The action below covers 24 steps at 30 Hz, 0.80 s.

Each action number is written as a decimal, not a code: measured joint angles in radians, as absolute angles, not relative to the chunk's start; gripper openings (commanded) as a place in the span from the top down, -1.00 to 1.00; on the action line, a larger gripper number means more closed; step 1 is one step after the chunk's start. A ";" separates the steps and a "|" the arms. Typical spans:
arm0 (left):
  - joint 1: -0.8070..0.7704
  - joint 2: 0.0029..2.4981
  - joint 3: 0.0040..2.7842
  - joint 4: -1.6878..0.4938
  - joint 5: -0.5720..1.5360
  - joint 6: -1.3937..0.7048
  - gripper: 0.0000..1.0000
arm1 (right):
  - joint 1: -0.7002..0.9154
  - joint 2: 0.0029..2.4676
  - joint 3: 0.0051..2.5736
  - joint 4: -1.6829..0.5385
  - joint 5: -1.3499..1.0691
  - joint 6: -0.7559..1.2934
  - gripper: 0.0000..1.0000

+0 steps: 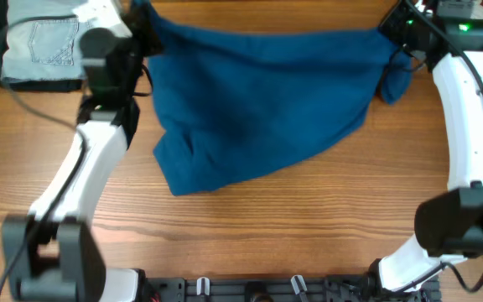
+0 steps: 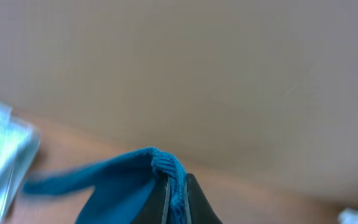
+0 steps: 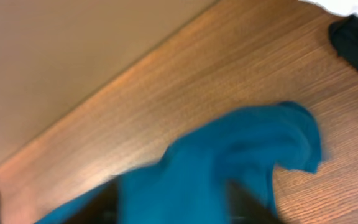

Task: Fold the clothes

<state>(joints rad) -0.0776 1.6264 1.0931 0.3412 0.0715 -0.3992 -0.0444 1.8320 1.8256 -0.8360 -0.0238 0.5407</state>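
Beneath me spreads a warm brown wood-grain table (image 1: 309, 218), evenly lit, and past its far edge I see a plain beige wall (image 2: 197, 74), slightly blurred.

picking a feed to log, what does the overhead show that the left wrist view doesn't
Only overhead: the whole blue top stretched between the two arms, including the right arm. Only left wrist: the left tool pinching the top's ribbed edge up close, with a blank wall behind. Both: the blue cloth and the wooden table.
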 measured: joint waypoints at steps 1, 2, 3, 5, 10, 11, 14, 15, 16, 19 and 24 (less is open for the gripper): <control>-0.078 1.652 1.093 0.324 0.072 -0.399 0.09 | -0.044 1.839 1.826 -0.837 -0.027 0.526 -1.00; -0.078 1.674 1.093 0.296 0.072 -0.400 -0.18 | -0.044 1.841 1.826 -0.838 -0.030 0.508 -1.00; -0.078 1.683 1.093 0.278 0.072 -0.400 -0.46 | -0.044 1.840 1.826 -0.849 -0.036 0.477 -0.99; -0.078 1.680 1.093 0.256 0.072 -0.402 -0.85 | -0.044 1.840 1.826 -0.862 -0.038 0.459 -0.99; -0.078 1.610 1.095 0.086 0.123 -0.403 -0.99 | -0.044 1.840 1.826 -0.991 -0.045 0.422 -0.99; -0.078 1.592 1.095 0.052 0.134 -0.404 -1.00 | -0.044 1.840 1.826 -1.016 -0.045 0.418 -0.99; -0.078 1.509 1.096 -0.086 0.191 -0.403 -0.99 | -0.044 1.840 1.826 -1.079 -0.045 0.409 -1.00; -0.078 1.487 1.097 -0.120 0.206 -0.403 -1.00 | -0.044 1.840 1.826 -1.082 -0.045 0.402 -0.99; -0.078 1.467 1.098 -0.162 0.218 -0.403 -1.00 | -0.044 1.840 1.826 -1.084 -0.045 0.398 -0.99; -0.080 1.410 1.102 -0.306 0.279 -0.403 -1.00 | -0.044 1.840 1.818 -1.045 -0.045 0.376 -0.99; -0.141 1.417 1.105 -0.463 0.334 -0.403 -1.00 | -0.045 1.854 1.784 -0.945 -0.048 0.329 -0.94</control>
